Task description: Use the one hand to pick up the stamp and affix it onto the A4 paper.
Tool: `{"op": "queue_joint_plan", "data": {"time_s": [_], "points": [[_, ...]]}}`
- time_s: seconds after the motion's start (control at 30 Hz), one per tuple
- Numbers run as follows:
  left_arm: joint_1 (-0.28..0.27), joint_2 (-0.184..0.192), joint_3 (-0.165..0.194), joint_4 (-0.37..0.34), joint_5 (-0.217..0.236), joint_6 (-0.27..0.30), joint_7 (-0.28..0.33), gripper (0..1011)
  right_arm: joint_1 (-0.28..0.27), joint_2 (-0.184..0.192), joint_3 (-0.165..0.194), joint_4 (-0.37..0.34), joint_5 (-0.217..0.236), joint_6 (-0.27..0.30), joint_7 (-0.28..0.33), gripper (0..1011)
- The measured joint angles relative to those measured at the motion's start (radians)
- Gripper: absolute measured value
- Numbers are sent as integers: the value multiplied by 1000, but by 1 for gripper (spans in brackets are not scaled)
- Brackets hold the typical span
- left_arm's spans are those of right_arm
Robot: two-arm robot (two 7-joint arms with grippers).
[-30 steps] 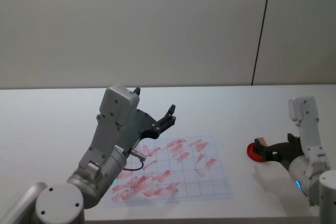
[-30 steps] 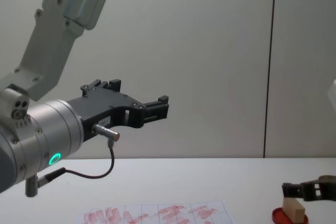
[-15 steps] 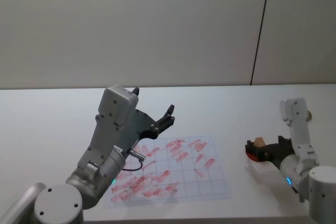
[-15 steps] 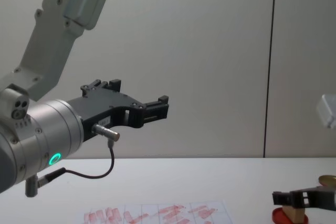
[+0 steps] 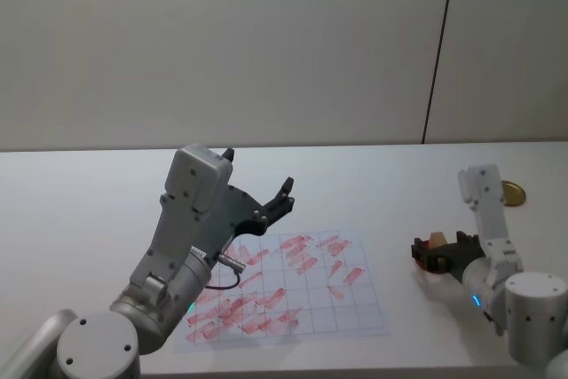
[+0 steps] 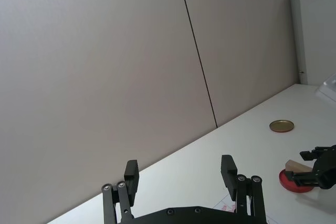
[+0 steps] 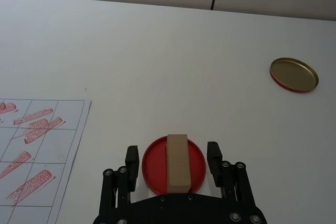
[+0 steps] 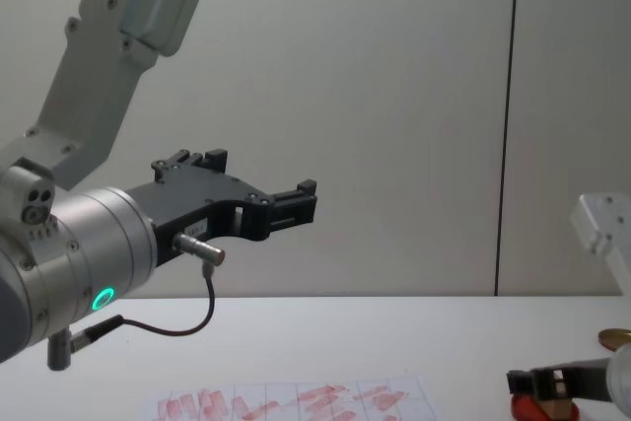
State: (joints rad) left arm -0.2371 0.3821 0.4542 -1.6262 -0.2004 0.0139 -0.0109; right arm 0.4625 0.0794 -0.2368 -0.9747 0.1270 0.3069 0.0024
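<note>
Straddles small light-tan wooden stamp [image 7: 177, 161] on round red ink pad [image 7: 151, 169] with right pincer [image 7: 173, 151] apart; holds left pincer [image 6: 179, 163] raised, apart.

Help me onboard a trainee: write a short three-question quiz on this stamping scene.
1. True or false: the stamp lies on the gold lid.
2. The right end effector is: A) open, astride the stamp; B) shut on the stamp; C) shut on the gold lid.
3. Fill in: the left end effector, raised in the air, is ____.
Key: 1 false, it lies on the red ink pad; 2 A; 3 open.
</note>
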Motion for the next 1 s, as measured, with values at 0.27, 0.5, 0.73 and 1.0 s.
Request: {"op": "queue_joint_plan", "data": {"time_s": [0.27, 0.5, 0.73, 1.0], "points": [[0, 0, 0, 0, 0, 0, 0, 993, 34, -14, -7, 55, -25, 12, -9, 577], [0, 0, 0, 0, 0, 0, 0, 993, 48, -20, -10, 76, -38, 28, -25, 371], [0, 0, 0, 0, 0, 0, 0, 993, 57, -25, -10, 86, -52, 50, -49, 220], [0, 0, 0, 0, 0, 0, 0, 993, 65, -29, -8, 93, -64, 79, -75, 220]]}}
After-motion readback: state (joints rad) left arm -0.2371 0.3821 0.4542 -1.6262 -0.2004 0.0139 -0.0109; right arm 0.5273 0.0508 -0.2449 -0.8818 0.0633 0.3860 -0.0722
